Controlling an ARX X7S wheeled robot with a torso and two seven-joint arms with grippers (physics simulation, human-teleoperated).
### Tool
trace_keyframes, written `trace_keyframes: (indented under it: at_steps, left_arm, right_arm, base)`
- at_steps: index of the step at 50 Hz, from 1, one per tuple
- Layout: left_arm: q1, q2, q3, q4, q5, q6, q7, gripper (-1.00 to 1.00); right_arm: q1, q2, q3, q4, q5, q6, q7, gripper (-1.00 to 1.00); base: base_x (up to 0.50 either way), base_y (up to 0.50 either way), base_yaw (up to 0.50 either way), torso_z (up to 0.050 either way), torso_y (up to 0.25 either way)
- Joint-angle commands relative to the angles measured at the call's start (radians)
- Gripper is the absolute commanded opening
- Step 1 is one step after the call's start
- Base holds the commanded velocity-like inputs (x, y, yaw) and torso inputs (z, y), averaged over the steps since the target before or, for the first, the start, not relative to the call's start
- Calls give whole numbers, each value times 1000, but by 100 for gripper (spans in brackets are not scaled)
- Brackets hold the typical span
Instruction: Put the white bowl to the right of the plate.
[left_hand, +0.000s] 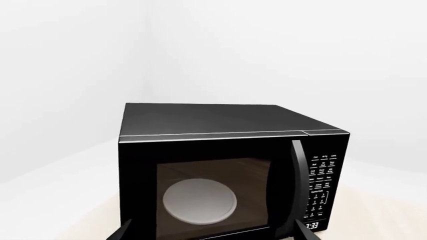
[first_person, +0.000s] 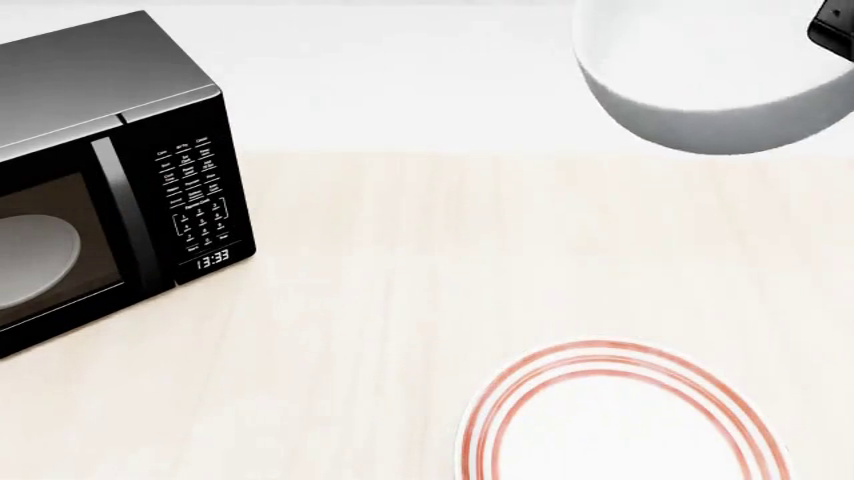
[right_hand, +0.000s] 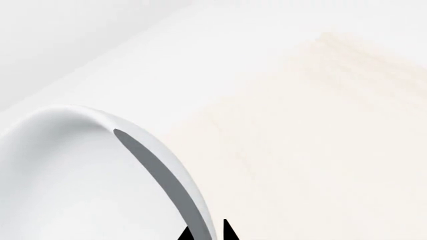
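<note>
Bowl: I judged the white bowl (first_person: 714, 85) rigid, glossy, slippery, so the rim was the hold.
Right fingers (right_hand: 200, 231): they pinched its rim wall.
Left fingers (left_hand: 127, 231): spread, empty.

Pale, light-wood table top (first_person: 400, 300) with faint lengthwise grain; its far edge meets plain white surroundings. White walls (left_hand: 267, 50) behind, joining at a soft vertical corner; even, diffuse light, no hard shadows. Black microwave (left_hand: 227, 165) stands on the table directly ahead of the left fingertips, door shut, pale disc (left_hand: 199, 201) visible through the glass, keypad and lit clock beside the door.
</note>
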Motion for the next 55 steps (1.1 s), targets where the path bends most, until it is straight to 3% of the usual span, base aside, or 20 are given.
trace_keyframes:
  at_steps: [1,13,26,32,42,48,49,55]
  left_arm:
    - [-5,4,57,-30,26,24,-3,100]
    - [-9,3,80,-37,25,26,-4,100]
    - [-6,1,107,-43,34,33,-10,100]
    - [-4,-1,107,-45,32,33,-13,100]
    - [-17,-6,131,-37,38,22,-24,100]
    - [-17,-9,130,-32,35,20,-27,100]
    - [-16,-10,130,-30,34,20,-27,100]
    - [-18,-13,128,-26,29,18,-30,100]
  right_arm:
    - [-23,295,26,-34,5,-28,50,-100]
    - [-222,487,9,-45,3,-114,-85,-100]
    - [-381,562,0,-58,35,-186,-164,-100]
    - [-459,535,-15,-7,36,-214,-232,-100]
    - [-558,364,-66,373,22,-123,-472,-100]
    - [-576,352,-173,377,115,-193,-506,-100]
    - [-572,347,-209,377,122,-207,-509,100]
    - [-558,331,-382,377,260,-240,-546,100]
  base:
    - [0,0,0,0,0]
    - [0,0,0,0,1]
    - [0,0,0,0,0]
    - [0,0,0,0,2]
    - [0,0,0,0,0]
    - [0,0,0,0,0]
    - [0,0,0,0,0]
    - [0,0,0,0,0]
